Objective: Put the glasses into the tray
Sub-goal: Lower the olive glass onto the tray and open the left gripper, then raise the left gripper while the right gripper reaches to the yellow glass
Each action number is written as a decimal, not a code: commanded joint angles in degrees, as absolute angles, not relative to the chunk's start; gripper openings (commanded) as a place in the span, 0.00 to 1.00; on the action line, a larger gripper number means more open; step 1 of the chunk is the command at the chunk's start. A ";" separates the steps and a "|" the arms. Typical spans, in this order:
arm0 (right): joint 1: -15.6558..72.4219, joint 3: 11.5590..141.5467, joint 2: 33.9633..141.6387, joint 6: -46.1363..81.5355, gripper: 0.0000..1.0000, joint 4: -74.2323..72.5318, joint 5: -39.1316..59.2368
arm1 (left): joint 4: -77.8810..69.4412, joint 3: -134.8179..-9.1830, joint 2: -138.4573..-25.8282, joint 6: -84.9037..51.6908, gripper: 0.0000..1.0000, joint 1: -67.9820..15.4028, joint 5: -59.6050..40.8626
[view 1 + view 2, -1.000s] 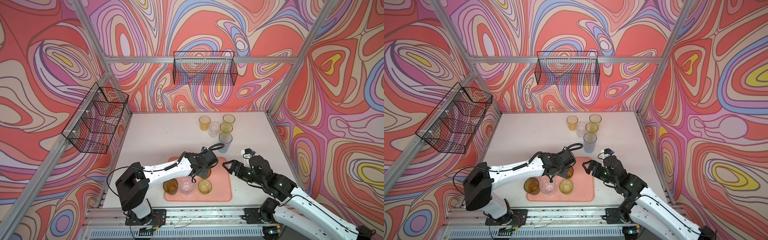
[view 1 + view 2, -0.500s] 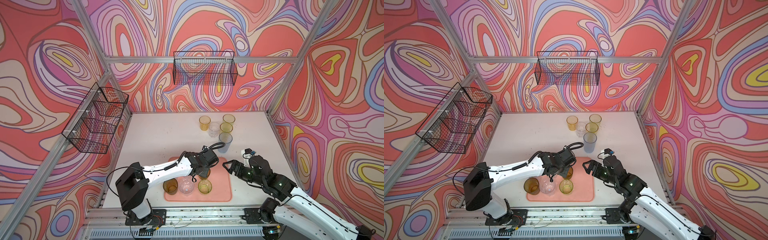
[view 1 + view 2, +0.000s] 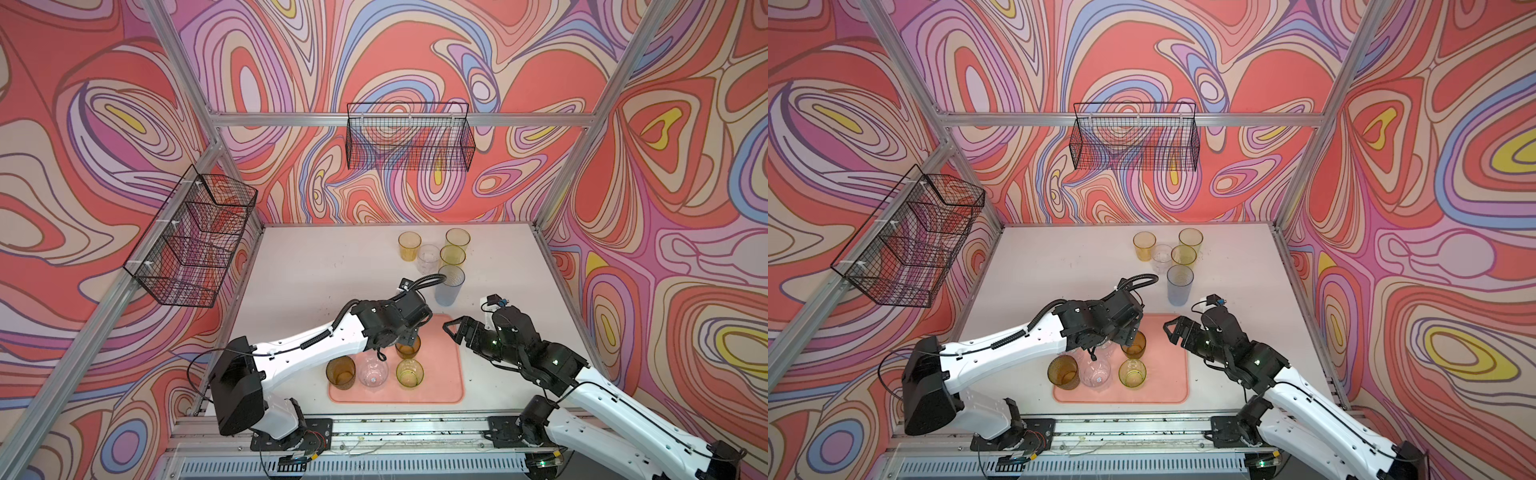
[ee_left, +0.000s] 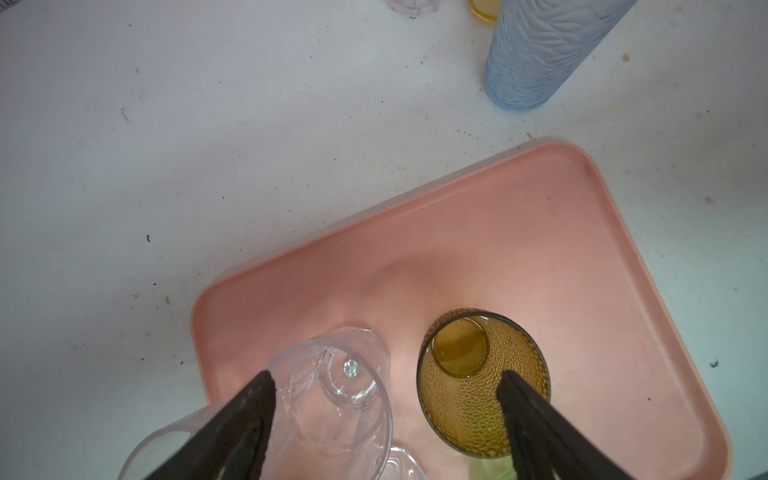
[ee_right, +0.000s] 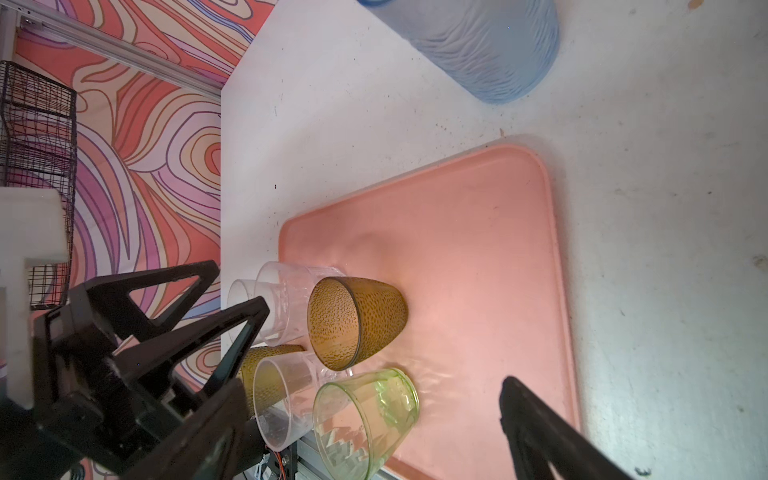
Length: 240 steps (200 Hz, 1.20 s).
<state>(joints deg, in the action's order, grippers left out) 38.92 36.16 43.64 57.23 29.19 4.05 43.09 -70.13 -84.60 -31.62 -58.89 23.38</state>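
Three nearest glasses: a brown-amber glass [image 3: 340, 372], a clear glass [image 3: 373, 372] and a green glass [image 3: 409, 372] are standing upright in a row from 9 to 3 o'clock along the near edge of the tray [image 3: 444, 374].
Second row: a dimpled amber glass [image 4: 482, 382] and a second clear glass [image 4: 332, 399] are standing side by side just behind them, both inside the tray.
Left pincer: the left pincer [image 4: 385, 376] is hanging over that second row with its jaws spread wide, one finger above each rim, and it is gripping nothing.
Right pincer: the right pincer [image 3: 454, 330] is hovering over the tray's far right corner, also spread wide and carrying nothing, and is pointing toward about 10 o'clock.
Tall pale blue glass: the tall pale blue glass [image 3: 449, 286] is standing on the surface [image 3: 316, 270] just beyond the tray's far edge, with its long axis running straight up. It is lying at about 12 o'clock from the right pincer and about 1 o'clock from the left pincer.
Nearer arm: the right pincer is looking closer to it, so a sideways approach to the upright wall is probably falling to that arm.
Far group: an orange glass [image 3: 409, 246], a small clear glass [image 3: 428, 258], a near yellow glass [image 3: 452, 255] and a far yellow glass [image 3: 457, 237] are standing close together at 12 o'clock beyond the blue one, well apart from the tray.
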 commanded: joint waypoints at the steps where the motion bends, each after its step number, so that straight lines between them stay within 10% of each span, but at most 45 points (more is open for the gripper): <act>1: 38.58 38.20 44.31 57.60 0.97 28.93 3.54 | 46.93 -70.60 -81.74 -30.61 0.97 -59.15 27.78; 121: 38.55 48.52 57.81 55.02 0.95 20.25 3.27 | 44.45 -61.77 -64.24 -23.55 1.00 -57.36 31.92; 240: 38.66 84.17 95.94 45.69 0.88 26.88 6.26 | 36.59 -54.04 -54.24 -23.79 1.00 -55.88 23.85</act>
<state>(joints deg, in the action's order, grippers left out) 38.89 77.43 90.45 49.47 23.38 5.52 39.09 -56.05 -56.12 -23.18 -56.53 25.82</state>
